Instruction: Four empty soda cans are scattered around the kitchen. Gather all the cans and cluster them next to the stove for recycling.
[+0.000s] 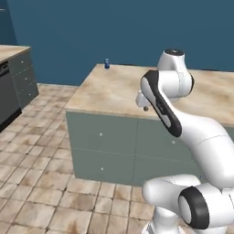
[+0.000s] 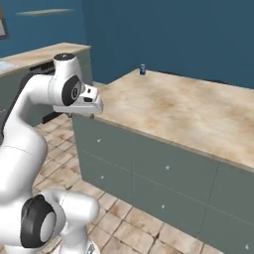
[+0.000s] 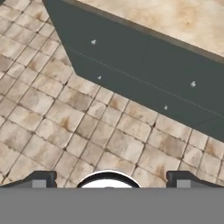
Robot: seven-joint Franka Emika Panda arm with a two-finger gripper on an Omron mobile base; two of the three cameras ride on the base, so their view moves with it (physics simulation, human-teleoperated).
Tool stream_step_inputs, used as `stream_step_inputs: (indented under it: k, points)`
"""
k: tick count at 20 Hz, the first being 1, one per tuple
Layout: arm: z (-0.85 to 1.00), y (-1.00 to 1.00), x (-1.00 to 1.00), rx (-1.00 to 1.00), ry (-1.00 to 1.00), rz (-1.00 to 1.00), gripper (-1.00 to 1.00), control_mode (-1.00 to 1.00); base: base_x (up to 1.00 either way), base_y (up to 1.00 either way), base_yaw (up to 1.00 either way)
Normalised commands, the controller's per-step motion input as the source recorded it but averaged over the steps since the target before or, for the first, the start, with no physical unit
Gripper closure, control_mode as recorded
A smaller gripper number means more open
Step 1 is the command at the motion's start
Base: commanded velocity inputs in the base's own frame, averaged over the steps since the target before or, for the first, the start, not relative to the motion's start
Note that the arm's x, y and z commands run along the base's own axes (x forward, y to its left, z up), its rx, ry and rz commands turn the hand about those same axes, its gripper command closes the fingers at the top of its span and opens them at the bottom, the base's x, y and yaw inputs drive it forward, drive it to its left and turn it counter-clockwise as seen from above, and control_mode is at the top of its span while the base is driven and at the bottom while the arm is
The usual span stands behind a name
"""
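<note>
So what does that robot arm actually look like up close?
The arm is glossy white, built of thick rounded segments like bent tubes. Its joints carry black rings and caps, and a long black stripe runs down one link. At the end sits a boxy white hand; its tool has two small dark finger tips. No loose cables show.

One small blue cylindrical soda can [image 1: 107, 64] stands at the far left corner of my one beige stone-topped island counter [image 1: 119, 89]. The island's grey-green front carries several small pale round knobs [image 3: 93, 42], in two rows. One second beige-topped counter [image 2: 44, 53] lies far left. I carry one two-finger gripper [image 3: 109, 179], with two dark fingertips [image 3: 41, 179].
</note>
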Motion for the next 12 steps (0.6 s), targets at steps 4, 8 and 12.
stream_step_inputs:
  k: [4,8,12]
  points:
    - [0.00,0.00,0.00,0.00,0.00,0.00,-1.00,1.00,0.61,0.37,-0.16]
    - [0.00,0.00,0.00,0.00,0.00,0.00,-1.00,1.00,0.53,0.47,-0.09]
    - [0.00,0.00,0.00,0.00,0.00,0.00,-1.00,1.00,0.42,0.51,-0.14]
